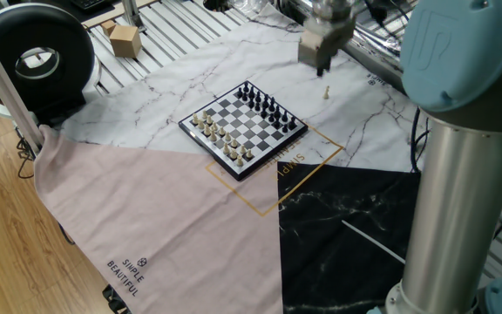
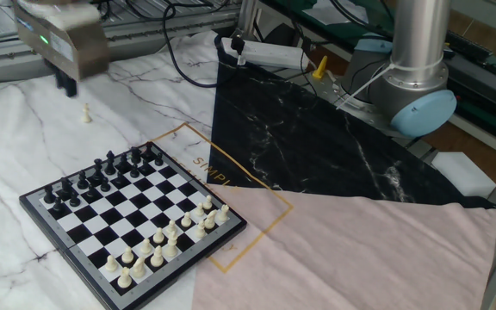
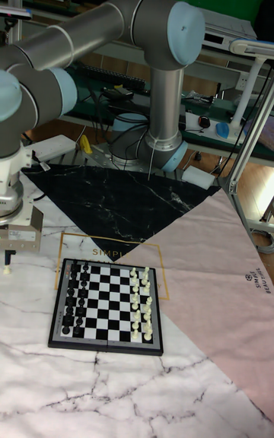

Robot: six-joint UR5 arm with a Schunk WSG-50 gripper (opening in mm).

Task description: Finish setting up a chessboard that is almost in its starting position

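Observation:
The chessboard (image 1: pixel 249 131) (image 2: pixel 132 220) (image 3: pixel 106 309) lies on the white marbled cloth, with black pieces along one side and cream pieces along the other. One cream piece (image 1: pixel 326 92) (image 2: pixel 86 113) (image 3: pixel 6 271) stands alone on the cloth off the board, beyond the black side. My gripper (image 1: pixel 322 66) (image 2: pixel 65 86) (image 3: pixel 7 258) hangs just above that lone piece, blurred by motion, with nothing held. The blur hides how far apart its fingers are.
A black round device (image 1: pixel 33 57) and a small cardboard box (image 1: pixel 124 39) sit at the far left of one fixed view. The arm's grey base (image 2: pixel 407 77) stands by the black cloth (image 2: pixel 317 146). Cables (image 2: pixel 188 52) run near the cloth's edge.

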